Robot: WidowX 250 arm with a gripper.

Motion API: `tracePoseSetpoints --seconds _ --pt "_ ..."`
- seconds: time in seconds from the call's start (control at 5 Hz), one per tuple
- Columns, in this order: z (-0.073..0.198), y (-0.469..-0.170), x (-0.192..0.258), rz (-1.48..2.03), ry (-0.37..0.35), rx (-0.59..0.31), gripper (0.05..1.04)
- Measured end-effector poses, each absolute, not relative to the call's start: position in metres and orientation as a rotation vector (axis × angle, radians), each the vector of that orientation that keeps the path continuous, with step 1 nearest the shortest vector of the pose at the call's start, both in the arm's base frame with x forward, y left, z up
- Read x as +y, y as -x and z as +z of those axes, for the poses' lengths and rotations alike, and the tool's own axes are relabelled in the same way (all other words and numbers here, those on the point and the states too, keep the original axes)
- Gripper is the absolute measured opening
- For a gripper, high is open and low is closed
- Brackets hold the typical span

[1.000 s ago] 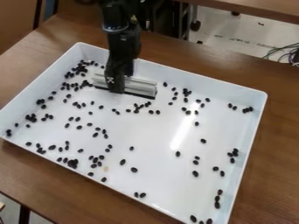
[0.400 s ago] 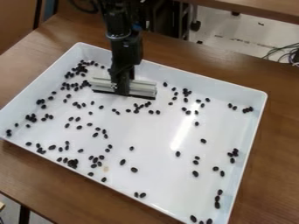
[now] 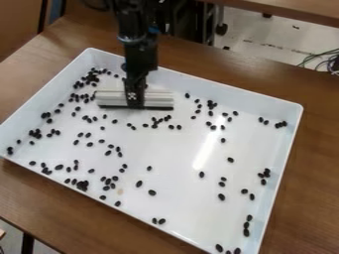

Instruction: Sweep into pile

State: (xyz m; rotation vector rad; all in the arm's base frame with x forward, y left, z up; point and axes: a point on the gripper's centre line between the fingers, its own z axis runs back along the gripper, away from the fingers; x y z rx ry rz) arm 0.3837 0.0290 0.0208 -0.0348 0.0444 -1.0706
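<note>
Across the white tray point(image 3: 173, 161): dark beans point(image 3: 151, 192) are scattered.
Near its far wall: sweeper point(image 3: 156, 99) is gripped by the pincer point(image 3: 135, 95).

From my end, the arm point(image 3: 140, 49) I'm running looks black nearly all over, built of chunky, blocky sections that slim down toward the black gripper point(image 3: 136, 89). I can see a thin, paler band point(image 3: 130, 39) round it partway down, and a small touch of blue point(image 3: 153, 30) at its side. A dark cable point(image 3: 96, 6) curves off near the top, and a small white patterned marking point(image 3: 132, 96) stands out low on the front.
</note>
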Motion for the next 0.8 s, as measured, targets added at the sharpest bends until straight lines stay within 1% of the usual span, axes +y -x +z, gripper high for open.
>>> tracePoseSetpoints --seconds 0.2,0.4,0.6,0.8 --pt "0.064 -0.373 0.045 -0.850 -0.019 -0.009 0.353" --pt "0.075 -0.370 0.084 -0.588 -0.060 0.019 0.353" --pt "0.060 -0.373 0.116 -0.333 -0.162 -0.070 0.353" --pt "0.042 -0.366 0.130 -0.090 -0.203 -0.122 0.353"
